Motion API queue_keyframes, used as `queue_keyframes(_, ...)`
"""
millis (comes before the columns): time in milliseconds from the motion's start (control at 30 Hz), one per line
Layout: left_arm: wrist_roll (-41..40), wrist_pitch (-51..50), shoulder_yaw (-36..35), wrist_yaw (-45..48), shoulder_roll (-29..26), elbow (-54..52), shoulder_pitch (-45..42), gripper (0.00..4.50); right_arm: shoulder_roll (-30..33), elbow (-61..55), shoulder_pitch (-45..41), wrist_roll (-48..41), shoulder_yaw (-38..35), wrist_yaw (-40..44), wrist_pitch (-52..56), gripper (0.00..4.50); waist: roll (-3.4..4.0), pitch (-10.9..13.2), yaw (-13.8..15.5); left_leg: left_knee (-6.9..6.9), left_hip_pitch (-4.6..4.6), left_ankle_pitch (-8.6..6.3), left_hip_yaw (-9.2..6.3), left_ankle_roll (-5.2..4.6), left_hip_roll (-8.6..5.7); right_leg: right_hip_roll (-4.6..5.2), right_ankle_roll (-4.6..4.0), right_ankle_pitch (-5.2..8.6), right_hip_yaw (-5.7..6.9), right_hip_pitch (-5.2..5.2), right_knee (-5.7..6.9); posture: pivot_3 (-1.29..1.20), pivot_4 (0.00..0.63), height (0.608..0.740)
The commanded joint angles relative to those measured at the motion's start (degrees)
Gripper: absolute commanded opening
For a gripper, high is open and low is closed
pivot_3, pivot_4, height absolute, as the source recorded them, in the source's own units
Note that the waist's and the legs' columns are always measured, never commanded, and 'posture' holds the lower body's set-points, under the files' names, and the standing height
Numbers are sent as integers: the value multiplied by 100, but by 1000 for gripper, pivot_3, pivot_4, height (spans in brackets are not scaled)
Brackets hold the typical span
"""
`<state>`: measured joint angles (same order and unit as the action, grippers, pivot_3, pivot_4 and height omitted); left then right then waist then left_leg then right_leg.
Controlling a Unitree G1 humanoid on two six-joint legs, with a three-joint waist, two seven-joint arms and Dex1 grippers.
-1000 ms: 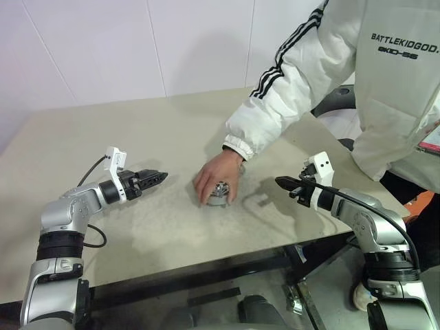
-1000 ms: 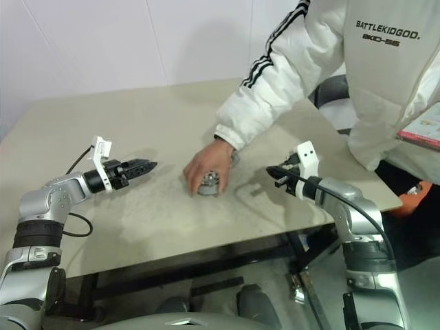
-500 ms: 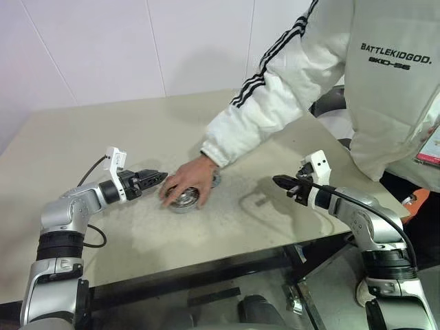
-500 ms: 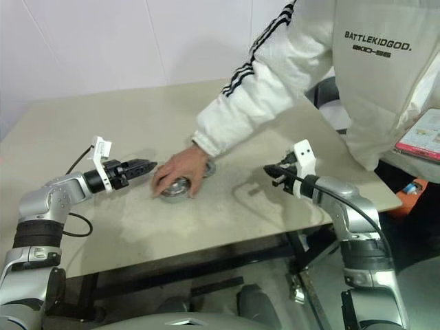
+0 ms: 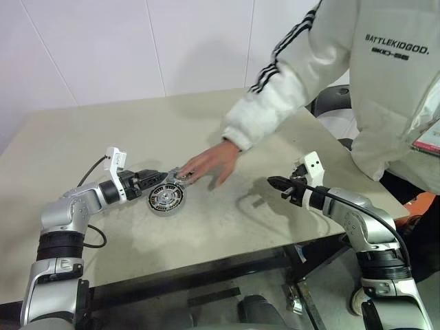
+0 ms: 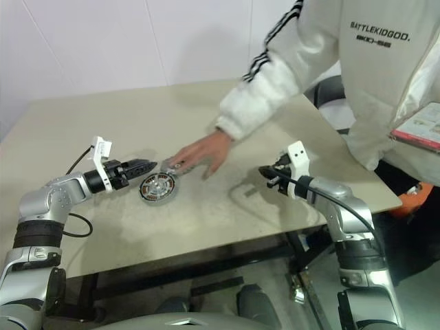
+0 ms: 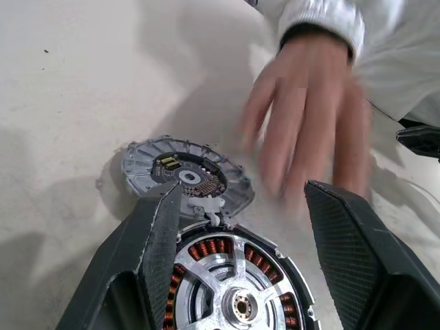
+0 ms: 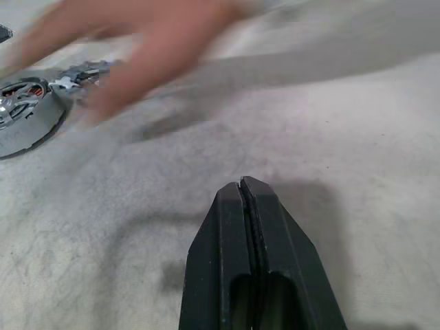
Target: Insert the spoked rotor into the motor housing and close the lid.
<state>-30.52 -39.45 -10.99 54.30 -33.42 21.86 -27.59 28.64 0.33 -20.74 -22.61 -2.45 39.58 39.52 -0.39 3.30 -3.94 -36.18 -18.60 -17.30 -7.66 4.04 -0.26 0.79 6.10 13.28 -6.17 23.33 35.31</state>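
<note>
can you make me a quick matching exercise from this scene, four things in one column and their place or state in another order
Things:
1. round grey metal motor housing with copper windings
2. flat grey notched metal lid
3. left hand
4. right hand

States:
A. fingers shut, over bare table
B. flat on the table beside the housing
C. fingers open, next to the housing
D. open side up, copper windings showing

Pairs: 1-D, 2-B, 3-C, 4-A

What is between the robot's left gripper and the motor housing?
Nothing visible. The left gripper is open, and the housing sits on the table right in front of it, between the fingers in the left wrist view. The lid lies just past the housing, and a person's hand is beyond that.
</note>
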Motion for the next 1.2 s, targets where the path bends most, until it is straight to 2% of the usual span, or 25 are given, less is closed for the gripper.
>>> queue_keyframes(33, -9, 77, -83, 51, -89, -101, -42, 3030, 12, -115, -156, 12, 7, 31, -105, 0, 0, 0, -1, 0, 0, 0, 0, 0, 0, 0, 0, 0, 0, 0, 0, 0, 0, 740)
queue_keyframes(100, -11, 70, -104, 97, -155, -81, -51, 3030, 30, -121, -205, 66, 99, 71, -137, 0, 0, 0, -4, 0, 0, 0, 0, 0, 0, 0, 0, 0, 0, 0, 0, 0, 0, 740)
queue_keyframes(267, 9, 105, -127, 126, -263, 53, -176, 3030, 431, -674, -785, 1151, 1836, 1022, -980, 0, 3, 2, -30, 1, 5, 0, 2, 0, 1, -2, 2, 1, -1, 3, 7, 0, 0, 740)
queue_keyframes(367, -22, 67, -150, 96, -281, 52, -261, 3030, 147, -275, -1582, 1419, 2395, 1517, -1507, 0, 2, 2, -26, 0, 5, 0, -1, 0, 3, -5, 3, 2, 2, 3, 10, 0, 0, 740)
queue_keyframes(533, -43, 33, -184, 60, -344, -200, -78, 3030, -400, 820, -2548, 1778, 2815, 1956, -2315, 0, -4, -1, -7, -2, 1, 0, -5, 1, 2, 1, -19, -13, 5, 2, 4, 0, 0, 740)
queue_keyframes(700, -127, -33, -391, -62, -406, -521, 260, 3030, -944, 1781, -3067, 2141, 3125, 2292, -3148, 0, -3, -1, -17, 4, -12, 0, -8, 1, 1, 4, -22, -14, 7, 16, 3, 0, 0, 740)
queue_keyframes(867, -268, -160, -657, -269, -397, -868, 644, 3030, -1736, 3234, -3552, 2683, 3382, 2143, -4282, 0, -3, 0, -47, 2, -10, 1, -10, 2, 1, 3, -24, -15, 7, 21, 20, 0, 0, 740)
queue_keyframes(1000, -363, -212, -715, -431, -301, -1111, 838, 3055, -2180, 4085, -3761, 3027, 3591, 2300, -5029, 1295, -3, 0, -41, 0, -5, 2, -16, 4, 1, 2, -25, -15, 9, 19, 31, 0, 0, 740)
queue_keyframes(1167, -446, -237, -756, -579, -164, -1330, 1000, 3055, -2443, 4787, -3940, 3541, 3940, 2535, -5555, 2987, -5, -2, -34, -2, 0, 3, -16, 6, -1, 4, -25, -15, 10, 12, 30, 0, 0, 740)
queue_keyframes(1200, -455, -239, -764, -602, -139, -1363, 1025, 3055, -2480, 4909, -3989, 3632, 3971, 2535, -5677, 2987, -5, -2, -37, -3, 0, 3, -16, 7, -1, 4, -25, -15, 10, 12, 32, 0, 0, 740)
